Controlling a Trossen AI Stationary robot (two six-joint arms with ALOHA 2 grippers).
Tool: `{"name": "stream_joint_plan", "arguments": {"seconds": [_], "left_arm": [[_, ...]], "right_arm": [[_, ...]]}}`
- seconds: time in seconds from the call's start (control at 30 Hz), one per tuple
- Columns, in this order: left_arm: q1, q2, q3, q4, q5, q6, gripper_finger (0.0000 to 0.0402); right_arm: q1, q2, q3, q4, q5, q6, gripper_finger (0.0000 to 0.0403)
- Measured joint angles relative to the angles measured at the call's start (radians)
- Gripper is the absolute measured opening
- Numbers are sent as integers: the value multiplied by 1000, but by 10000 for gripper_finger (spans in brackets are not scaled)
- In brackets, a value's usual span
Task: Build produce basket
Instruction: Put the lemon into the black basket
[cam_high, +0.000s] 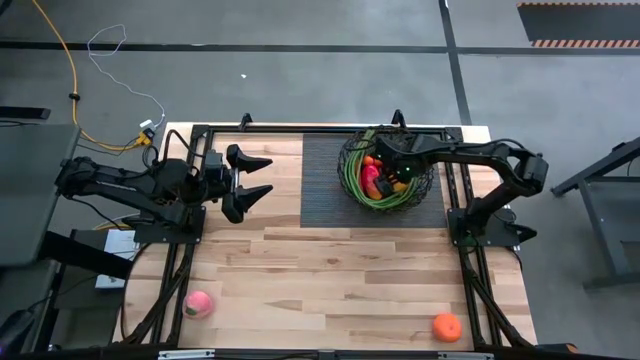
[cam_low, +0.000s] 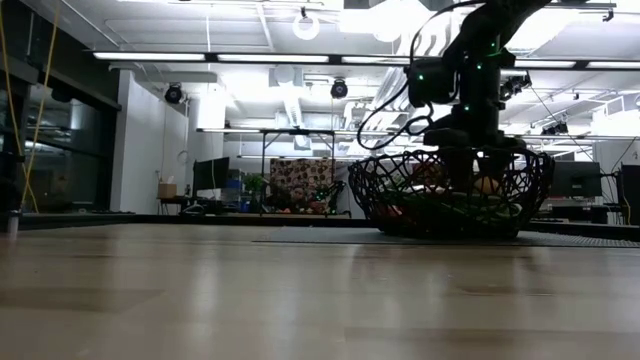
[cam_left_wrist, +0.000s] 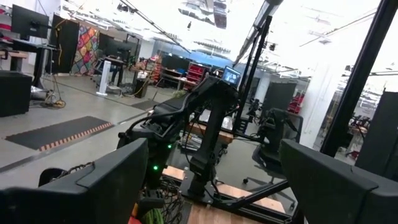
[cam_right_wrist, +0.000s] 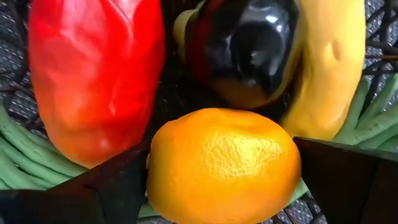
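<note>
Produce sits in two places: most of it is piled in one round black open-weave wire basket (cam_high: 352, 178) on the dark ribbed rectangular mat (cam_high: 322, 180) at the far side of the wooden worktop (cam_high: 330, 280), and two pieces lie loose near the front edge. Those two are one pink peach (cam_high: 199, 303) at the front left and one orange (cam_high: 447, 326) at the front right, well apart. Inside the basket the right wrist view counts one red bell pepper (cam_right_wrist: 93, 74), one dark glossy plum (cam_right_wrist: 249, 46), one yellow banana (cam_right_wrist: 333, 62), one more orange fruit (cam_right_wrist: 224, 165) and a bundle of long green stalks (cam_right_wrist: 25, 155) curling round the edge. The right tool (cam_right_wrist: 224, 186) hangs in the basket, its fingers spread wide either side of that orange fruit, touching it. The left tool (cam_high: 262, 176) waits over the worktop's far left, fingers wide, holding nothing.
</note>
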Motion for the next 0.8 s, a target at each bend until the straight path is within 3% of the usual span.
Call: {"name": "stream_joint_plan", "arguments": {"seconds": [0.2,0.4,0.63,0.8], "left_arm": [[0,0,0,0,0,0,348],[0,0,0,0,0,0,348],[0,0,0,1,0,0,348],[0,0,0,1,0,0,348]], "right_arm": [[0,0,0,5,-2,0,343],[0,0,0,-28,-5,8,392],[3,-2,29,-51,14,7,396],[3,-5,80,-125,19,-88,397]]}}
